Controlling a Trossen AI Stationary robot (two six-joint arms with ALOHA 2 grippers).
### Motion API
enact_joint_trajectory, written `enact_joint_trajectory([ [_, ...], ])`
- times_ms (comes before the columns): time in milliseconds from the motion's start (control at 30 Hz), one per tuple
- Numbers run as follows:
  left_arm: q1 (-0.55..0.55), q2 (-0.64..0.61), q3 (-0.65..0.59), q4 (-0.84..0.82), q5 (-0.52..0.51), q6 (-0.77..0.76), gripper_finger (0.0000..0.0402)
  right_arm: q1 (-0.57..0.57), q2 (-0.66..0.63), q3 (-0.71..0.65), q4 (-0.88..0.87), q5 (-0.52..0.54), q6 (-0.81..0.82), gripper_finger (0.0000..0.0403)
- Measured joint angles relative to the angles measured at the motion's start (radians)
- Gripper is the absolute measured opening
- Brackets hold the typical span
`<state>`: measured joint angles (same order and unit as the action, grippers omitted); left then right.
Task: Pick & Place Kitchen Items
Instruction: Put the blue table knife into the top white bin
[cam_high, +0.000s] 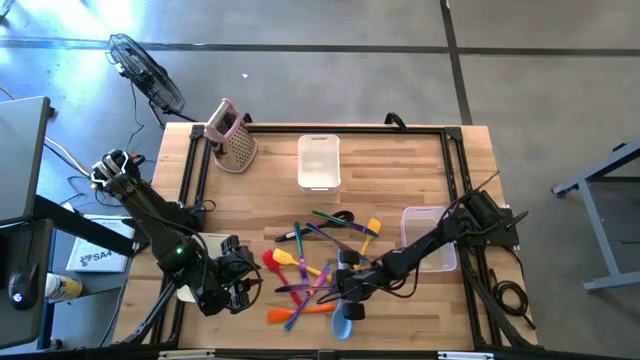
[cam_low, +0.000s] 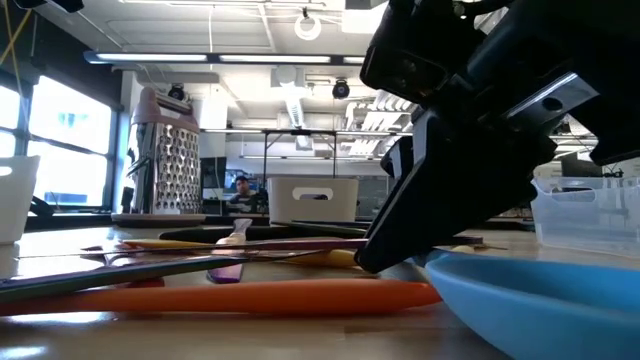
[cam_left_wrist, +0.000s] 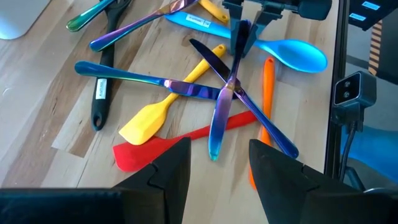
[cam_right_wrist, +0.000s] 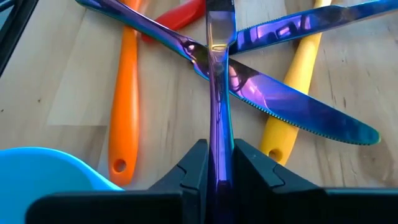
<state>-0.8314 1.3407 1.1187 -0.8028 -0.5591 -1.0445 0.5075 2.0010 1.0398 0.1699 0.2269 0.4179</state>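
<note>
Two grippers in view: right gripper (cam_right_wrist: 216, 167) clenched on an iridescent purple utensil (cam_left_wrist: 222, 106) in the pile at the table's near edge, beside the blue spoon (cam_left_wrist: 297, 53). Lift straight up and slowly; a serrated knife (cam_right_wrist: 292, 106) crosses it and may drag. Left gripper (cam_left_wrist: 217, 177) hangs just beside the pile, fingers apart, holding nothing. Farther back, clear bin (cam_high: 431, 238).
</note>
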Motion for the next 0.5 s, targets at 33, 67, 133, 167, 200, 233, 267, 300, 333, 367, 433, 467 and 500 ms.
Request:
enact_joint_trajectory([
  [33,0.0,0.0,0.0,0.0,0.0,0.0,0.0159,0.0,0.0,0.0,0.003,0.002,-0.002,0.0049],
  [67,0.0,0.0,0.0,0.0,0.0,0.0,0.0159,0.0,0.0,0.0,0.01,0.002,-0.005,0.0049],
  [133,0.0,0.0,0.0,0.0,0.0,0.0,0.0159,0.001,0.0,0.0,0.021,0.002,-0.018,0.0049],
  [167,0.0,0.0,0.0,0.0,0.0,0.0,0.0159,0.002,0.0,0.0,0.026,0.002,-0.019,0.0049],
  [200,0.0,0.0,0.0,0.0,0.001,0.0,0.0159,0.003,0.0,0.0,0.026,0.008,-0.021,0.0049],
  [233,0.0,0.0,0.0,0.0,0.001,0.0,0.0159,0.004,-0.003,0.0,0.026,0.013,-0.022,0.0049],
  [267,0.0,0.0,0.0,0.0,0.001,0.0,0.0159,0.007,-0.008,0.0,0.025,0.017,-0.025,0.0049],
  [300,0.0,0.0,0.0,0.0,0.001,0.0,0.0159,0.01,-0.014,0.0,0.025,0.026,-0.029,0.0049],
  [333,0.0,0.0,0.0,0.0,0.001,0.0,0.0159,0.013,-0.022,0.0,0.027,0.032,-0.034,0.0049],
  [367,0.0,0.0,0.0,0.0,0.001,0.0,0.0159,0.017,-0.033,0.0,0.026,0.038,-0.042,0.0049],
  [433,0.0,0.0,0.0,0.0,0.001,0.0,0.0159,0.028,-0.055,0.0,0.026,0.057,-0.057,0.0049],
  [467,0.0,0.0,0.0,-0.001,0.0,0.0,0.0159,0.034,-0.069,0.0,0.021,0.073,-0.066,0.0049],
  [500,0.0,0.0,0.0,-0.001,-0.001,0.0,0.0159,0.04,-0.085,0.0,0.015,0.086,-0.076,0.0049],
])
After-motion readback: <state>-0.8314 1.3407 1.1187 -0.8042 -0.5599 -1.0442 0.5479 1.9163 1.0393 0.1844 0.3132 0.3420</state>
